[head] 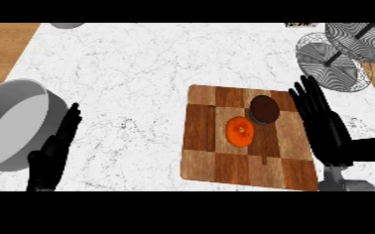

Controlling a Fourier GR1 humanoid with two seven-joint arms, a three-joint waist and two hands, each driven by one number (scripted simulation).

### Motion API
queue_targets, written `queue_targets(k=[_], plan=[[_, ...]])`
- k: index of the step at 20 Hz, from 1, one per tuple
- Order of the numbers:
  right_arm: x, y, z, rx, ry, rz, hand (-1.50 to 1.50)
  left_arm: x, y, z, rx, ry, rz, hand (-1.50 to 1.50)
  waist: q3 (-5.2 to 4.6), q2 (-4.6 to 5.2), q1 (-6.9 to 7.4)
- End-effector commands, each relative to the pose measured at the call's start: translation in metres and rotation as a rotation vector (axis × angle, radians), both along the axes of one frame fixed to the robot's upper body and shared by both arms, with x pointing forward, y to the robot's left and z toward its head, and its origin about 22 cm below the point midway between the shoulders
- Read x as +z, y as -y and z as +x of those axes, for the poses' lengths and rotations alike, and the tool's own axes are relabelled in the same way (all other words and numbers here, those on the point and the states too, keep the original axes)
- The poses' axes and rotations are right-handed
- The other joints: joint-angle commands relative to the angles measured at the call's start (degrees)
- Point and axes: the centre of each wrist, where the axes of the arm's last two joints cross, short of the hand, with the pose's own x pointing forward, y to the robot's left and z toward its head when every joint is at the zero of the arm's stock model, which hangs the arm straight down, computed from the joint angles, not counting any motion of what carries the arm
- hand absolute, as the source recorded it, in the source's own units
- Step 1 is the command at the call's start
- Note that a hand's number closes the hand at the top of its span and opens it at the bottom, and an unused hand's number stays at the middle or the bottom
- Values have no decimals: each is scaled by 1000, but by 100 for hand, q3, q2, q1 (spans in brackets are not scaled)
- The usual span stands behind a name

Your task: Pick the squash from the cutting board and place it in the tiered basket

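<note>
An orange round squash (239, 131) lies near the middle of the checkered wooden cutting board (212, 158). A dark brown round object (264, 109) sits just behind and to the right of it on the board. The tiered wire basket (338, 54) stands at the back right of the counter. My right hand (322, 124) is open, fingers straight and pointing away, over the board's right edge, a little right of the squash and not touching it. My left hand (53, 151) is open at the lower left, fingers up.
A large grey bowl (18, 121) sits at the left edge, right beside my left hand. Another grey dish (67, 25) peeks in at the top left. The white marble counter (132, 79) ends at a wooden strip on the far left.
</note>
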Motion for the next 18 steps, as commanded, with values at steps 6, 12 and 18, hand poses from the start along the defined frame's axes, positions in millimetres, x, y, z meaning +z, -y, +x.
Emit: queue_targets(k=[6,12,18], plan=[[66,3,73,423,324,266,150,55,53,47,-91,290,-62,0,66,140,289],[3,-4,74,617,52,457,-150,52,81,52,-116,254,-124,0,63,181,266],[47,96,93,800,252,307,-150,52,93,65,-100,237,-126,0,37,132,125]])
